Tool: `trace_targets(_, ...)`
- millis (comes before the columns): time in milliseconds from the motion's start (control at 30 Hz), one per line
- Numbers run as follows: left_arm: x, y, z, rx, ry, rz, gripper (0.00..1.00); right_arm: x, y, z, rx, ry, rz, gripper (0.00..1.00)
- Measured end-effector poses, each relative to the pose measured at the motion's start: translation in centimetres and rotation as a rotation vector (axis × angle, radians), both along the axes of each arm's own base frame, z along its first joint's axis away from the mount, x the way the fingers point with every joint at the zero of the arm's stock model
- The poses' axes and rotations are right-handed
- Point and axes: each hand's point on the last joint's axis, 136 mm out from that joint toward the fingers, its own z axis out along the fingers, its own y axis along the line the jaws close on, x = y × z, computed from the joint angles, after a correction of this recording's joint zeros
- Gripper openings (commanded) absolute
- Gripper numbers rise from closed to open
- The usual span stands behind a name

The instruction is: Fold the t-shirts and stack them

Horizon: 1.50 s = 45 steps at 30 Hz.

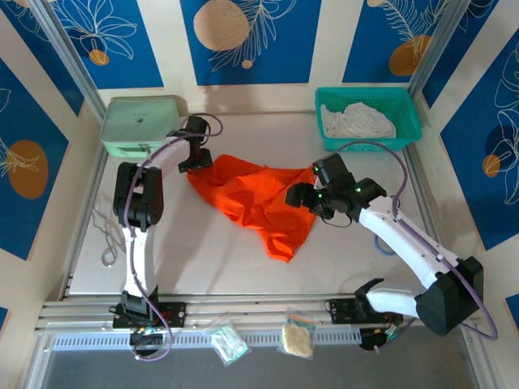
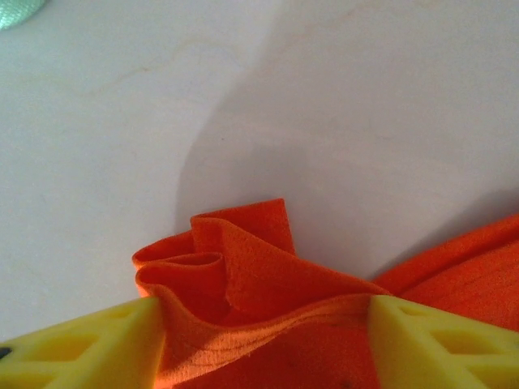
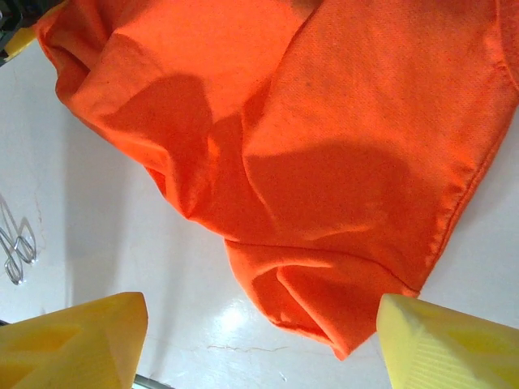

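White tabletop (image 1: 203, 259): orange t-shirt (image 1: 259, 198) crumpled, far-left corner between left gripper's open fingers; right gripper (image 3: 261, 312) spread, empty. Flattening judged current step; right-edge grasp needed.

Robot lab test cell
White table (image 1: 203, 259) boxed by aluminium rails (image 1: 243, 312) and blue leaf-print panels (image 1: 251, 36); two robot arms (image 1: 405, 243) bolted on.
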Motion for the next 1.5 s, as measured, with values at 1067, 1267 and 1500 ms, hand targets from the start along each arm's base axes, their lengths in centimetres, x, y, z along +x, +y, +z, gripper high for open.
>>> trace_targets(1067, 2.4, -8.9, -1.0, -0.223, 0.116, -0.128, 0.84, -2.8, 0.6, -2.4, -0.142, 0.075, 0.013, 0.73)
trace_targets(1267, 0.3, -6.8, 3.9, -0.161, 0.055, -0.125, 0.87, -3.8, 2.0, -4.7, -0.219, 0.137, 0.076, 0.73)
trace_targets(1500, -2.1, -3.8, 13.9, -0.137, -0.136, -0.117, 0.97, -6.8, 5.8, -9.7, -0.348, 0.252, 0.221, 0.72)
